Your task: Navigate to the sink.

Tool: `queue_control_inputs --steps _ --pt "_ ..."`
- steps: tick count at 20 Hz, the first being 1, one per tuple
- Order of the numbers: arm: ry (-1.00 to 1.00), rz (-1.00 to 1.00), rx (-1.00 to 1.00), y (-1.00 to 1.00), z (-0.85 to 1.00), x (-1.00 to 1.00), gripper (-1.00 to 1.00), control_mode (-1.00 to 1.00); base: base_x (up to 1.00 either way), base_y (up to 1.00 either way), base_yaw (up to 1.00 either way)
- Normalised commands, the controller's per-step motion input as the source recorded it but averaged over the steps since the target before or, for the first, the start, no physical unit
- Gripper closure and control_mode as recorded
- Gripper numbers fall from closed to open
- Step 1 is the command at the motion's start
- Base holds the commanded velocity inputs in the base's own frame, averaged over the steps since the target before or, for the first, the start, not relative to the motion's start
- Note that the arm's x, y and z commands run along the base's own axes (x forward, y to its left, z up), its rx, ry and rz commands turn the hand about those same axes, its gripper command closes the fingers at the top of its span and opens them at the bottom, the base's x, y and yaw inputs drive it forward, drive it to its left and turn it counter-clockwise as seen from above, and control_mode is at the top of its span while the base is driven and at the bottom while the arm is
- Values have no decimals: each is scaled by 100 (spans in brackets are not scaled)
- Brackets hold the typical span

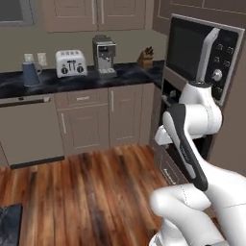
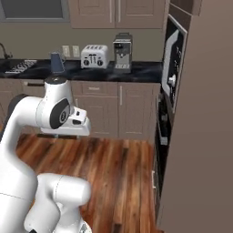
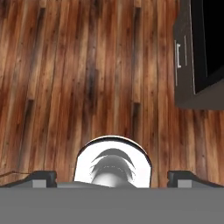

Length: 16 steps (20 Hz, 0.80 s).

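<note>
Of the sink, just the dark curved faucet point(image 2: 3, 49) shows, at the far left edge of the right base view, on the black counter point(image 2: 141, 70). The basin itself is cut off by the frame. A silver wire drying rack point(image 2: 19, 66) lies on the counter just right of the faucet. My gripper point(image 3: 116, 178) hangs over the wooden floor point(image 3: 87, 65) and points down at it. Its two dark fingertips point(image 3: 43, 177) stand wide apart, open, with nothing between them. The arm is folded close above the base.
Along the counter stand a blue kettle point(image 1: 30, 73), a white toaster point(image 1: 70, 63), a coffee machine point(image 1: 104, 55) and a knife block point(image 1: 145, 58). A dishwasher point(image 1: 26, 129) sits under the counter. A tall oven and microwave stack point(image 1: 202, 57) is close on the right. Open floor lies ahead and to the left.
</note>
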Motion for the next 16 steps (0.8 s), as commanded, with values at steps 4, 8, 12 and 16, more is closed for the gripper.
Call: queue_control_inputs --steps 4,8,12,16 --pt "0 0 0 0 0 0 -100 100 100 72 13" --pt "0 0 0 0 0 0 -100 100 100 68 27" --pt "0 0 0 0 0 0 -100 100 100 59 32" --pt "0 0 0 0 0 0 -100 100 100 47 23"
